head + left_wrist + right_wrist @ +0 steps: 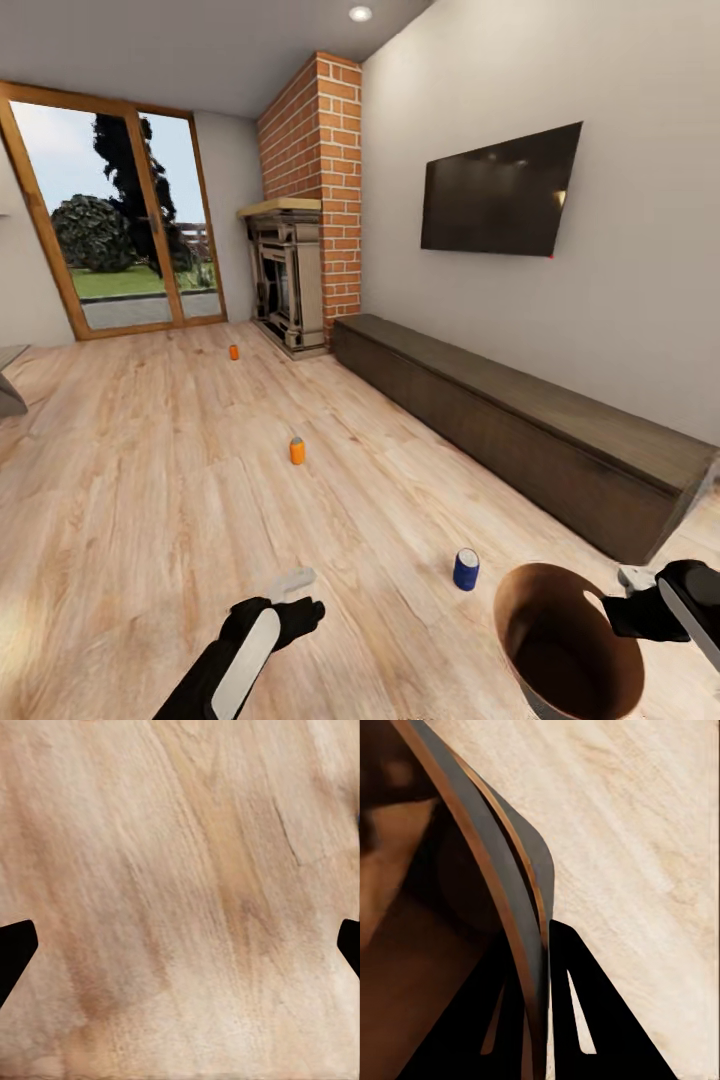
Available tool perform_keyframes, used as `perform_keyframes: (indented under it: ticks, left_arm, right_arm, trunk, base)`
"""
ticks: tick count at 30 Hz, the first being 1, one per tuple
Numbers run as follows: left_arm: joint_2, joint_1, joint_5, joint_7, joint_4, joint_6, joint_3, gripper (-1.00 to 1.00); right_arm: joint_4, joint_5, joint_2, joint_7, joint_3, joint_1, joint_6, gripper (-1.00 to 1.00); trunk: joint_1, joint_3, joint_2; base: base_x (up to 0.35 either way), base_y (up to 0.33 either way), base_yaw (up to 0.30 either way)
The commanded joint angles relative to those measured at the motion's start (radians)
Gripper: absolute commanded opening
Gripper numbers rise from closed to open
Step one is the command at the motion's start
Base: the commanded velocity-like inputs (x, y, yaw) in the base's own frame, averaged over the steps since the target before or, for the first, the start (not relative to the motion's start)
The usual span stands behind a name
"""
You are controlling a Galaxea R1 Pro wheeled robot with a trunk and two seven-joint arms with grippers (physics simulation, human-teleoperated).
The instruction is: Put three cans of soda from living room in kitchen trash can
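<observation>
Three soda cans stand on the living room's wood floor: one orange can [233, 352] far off by the fireplace, a second orange can [297, 451] mid-floor, and a blue can [466, 569] nearest, just left of the trash can [512, 640]. The bin is grey outside and copper-brown inside, and hangs at the lower right. My right gripper [630, 592] is shut on its rim; in the right wrist view the fingers [577, 1005] pinch the bin's wall [502, 892]. My left gripper [298, 592] hovers open over bare floor, left of the blue can, with its fingertips [16, 945] wide apart.
A long dark low cabinet [520, 420] runs along the right wall under a wall-mounted TV [500, 190]. The brick fireplace [300, 250] stands in the far corner beside a glazed door [120, 230]. A grey furniture edge [8, 390] pokes in at the left.
</observation>
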Motion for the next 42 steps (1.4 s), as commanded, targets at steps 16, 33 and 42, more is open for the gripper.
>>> perform_keyframes:
  ticks: [16,33,42]
  left_arm:
    - [-0.033,-0.018,0.023,0.007,0.006,-0.002,-0.003,1.00]
    - [-0.038,-0.075,0.017,0.014,-0.002,0.079,-0.007,1.00]
    - [-0.057,-0.176,0.009,0.021,0.135,0.119,-0.010,1.00]
  right_arm:
    - [0.192,-0.019,-0.120,0.250,-0.037,-0.085,0.001,-1.00]
    - [0.255,-0.019,-0.168,0.263,-0.047,-0.136,-0.026,-1.00]
    - [0.253,-0.013,-0.162,0.262,-0.043,-0.135,-0.059,-1.00]
  trunk:
    - [0.000,0.000,0.000]
    - [0.000,0.000,0.000]
    - [0.000,-0.001,0.000]
  base:
    - [0.000,0.000,-0.292]
    - [0.206,-0.015,-0.292]
    - [0.340,-0.100,-0.081]
